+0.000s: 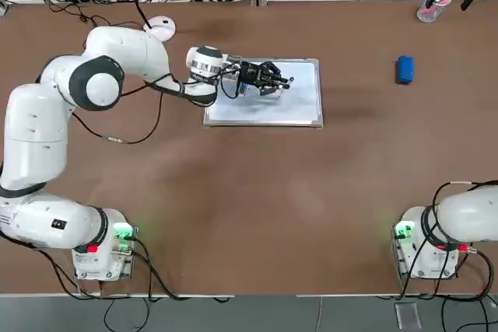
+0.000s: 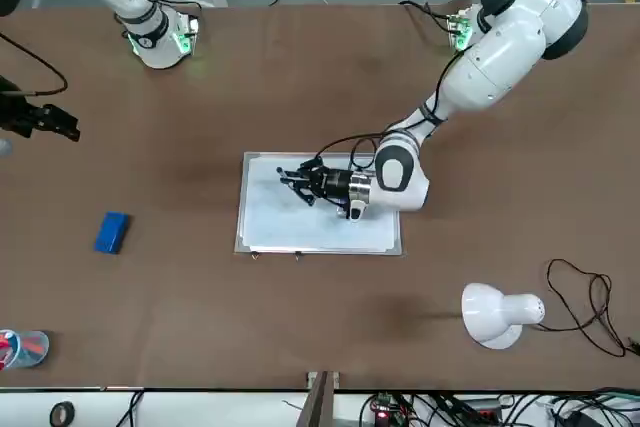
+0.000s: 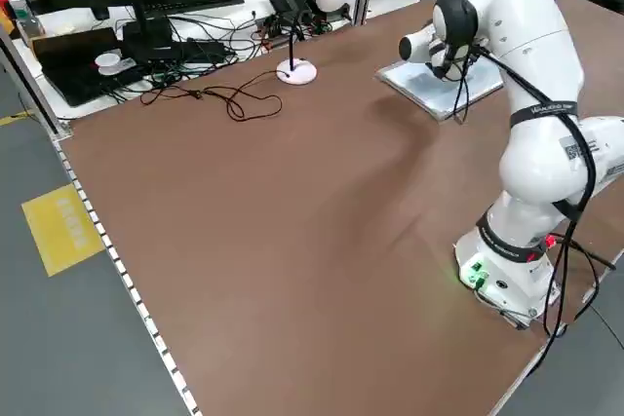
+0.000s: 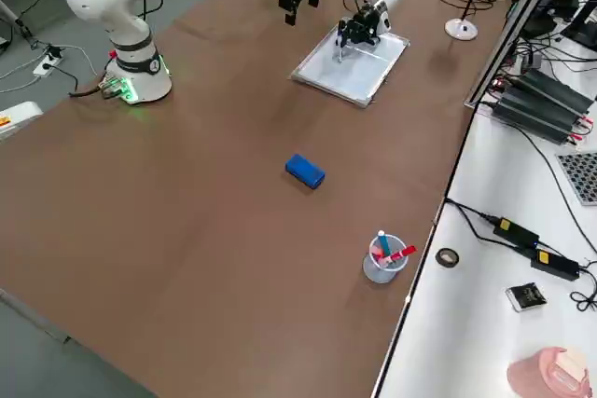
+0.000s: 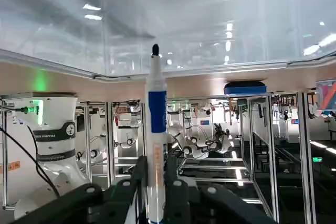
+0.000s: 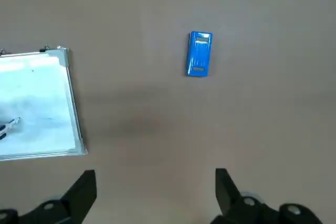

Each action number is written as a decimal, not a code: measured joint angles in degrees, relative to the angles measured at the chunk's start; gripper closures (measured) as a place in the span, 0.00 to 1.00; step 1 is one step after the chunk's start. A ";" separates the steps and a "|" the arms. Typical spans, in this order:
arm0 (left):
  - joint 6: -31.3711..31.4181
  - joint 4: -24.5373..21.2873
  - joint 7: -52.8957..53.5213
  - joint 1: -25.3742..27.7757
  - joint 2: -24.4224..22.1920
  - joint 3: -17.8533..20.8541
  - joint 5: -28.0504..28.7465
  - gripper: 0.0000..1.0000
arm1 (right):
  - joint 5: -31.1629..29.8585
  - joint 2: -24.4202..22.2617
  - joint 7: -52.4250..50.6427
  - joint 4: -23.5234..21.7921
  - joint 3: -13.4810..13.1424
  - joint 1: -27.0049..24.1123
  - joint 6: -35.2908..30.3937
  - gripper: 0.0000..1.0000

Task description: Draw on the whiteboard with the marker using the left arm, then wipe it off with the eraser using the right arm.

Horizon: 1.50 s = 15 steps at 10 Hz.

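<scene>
The whiteboard (image 1: 299, 105) lies flat toward the table's far side, about midway across. My left gripper (image 1: 280, 81) reaches low over its surface from the left and is shut on the marker (image 5: 155, 129). In the left wrist view the white pen with its blue band stands between the fingers, with its dark tip pointing at the glossy board (image 5: 210, 19). The blue eraser (image 1: 405, 69) lies on the bare table to the board's right and shows again in the right wrist view (image 6: 199, 54). My right gripper (image 6: 155, 192) hangs high above the table near it, open and holding nothing.
A clear cup of pens (image 1: 430, 9) stands at the far right corner. A white desk lamp (image 1: 159, 29) sits behind the left arm, its black cable (image 2: 580, 297) trailing beside it. Bare brown table (image 1: 272, 207) spreads between the board and both arm bases.
</scene>
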 joint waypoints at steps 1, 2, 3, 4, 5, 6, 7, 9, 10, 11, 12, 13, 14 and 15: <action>0.00 0.00 0.16 0.00 0.14 0.09 0.00 0.82 | 0.00 0.00 0.00 0.00 0.00 0.00 0.00 0.00; -0.05 0.04 0.33 0.02 0.32 0.12 -0.01 0.82 | 0.00 0.00 -0.01 0.00 0.00 0.00 -0.02 0.00; -0.10 0.13 0.56 0.03 0.39 0.11 -0.01 0.82 | 0.00 0.00 -0.02 -0.01 0.00 0.00 -0.04 0.00; -0.10 0.15 0.93 0.03 0.41 0.11 -0.01 0.82 | 0.00 0.00 -0.02 -0.02 0.00 0.00 -0.07 0.00; -0.11 0.16 1.38 0.03 0.44 0.11 -0.01 0.82 | 0.00 0.00 -0.03 -0.03 0.00 0.00 -0.09 0.00; -0.11 0.17 1.64 0.04 0.45 0.15 -0.02 0.82 | 0.00 0.00 -0.03 -0.03 0.00 0.00 -0.10 0.00; -0.16 0.25 1.73 0.08 0.45 0.29 -0.04 0.82 | 0.00 0.00 -0.03 -0.03 0.00 0.00 -0.11 0.00; -0.17 0.62 1.74 0.41 0.45 0.69 -0.04 0.82 | 0.01 0.00 -0.05 -0.03 0.00 0.00 -0.12 0.00; -0.19 0.79 1.74 0.64 0.45 0.84 -0.04 0.82 | 0.01 0.00 -0.16 -0.03 0.00 0.00 -0.13 0.00; -0.18 0.93 1.74 0.89 0.45 0.96 -0.04 0.82 | 0.01 0.00 -0.43 -0.04 0.00 0.00 -0.13 0.00; -0.18 1.03 1.74 1.10 0.45 1.03 -0.04 0.82 | 0.01 0.00 -0.76 -0.04 -0.01 0.00 -0.14 0.00; -0.18 1.09 1.74 1.25 0.44 1.09 -0.04 0.82 | 0.01 0.00 -0.94 -0.04 -0.01 -0.01 -0.19 0.00; -0.18 1.09 1.74 1.37 0.44 1.12 -0.02 0.82 | 0.01 0.00 -1.05 -0.04 -0.02 -0.01 -0.35 0.00; -0.18 1.04 1.74 1.41 0.41 1.11 0.02 0.82 | 0.01 0.00 -1.10 -0.04 -0.02 -0.01 -0.46 0.00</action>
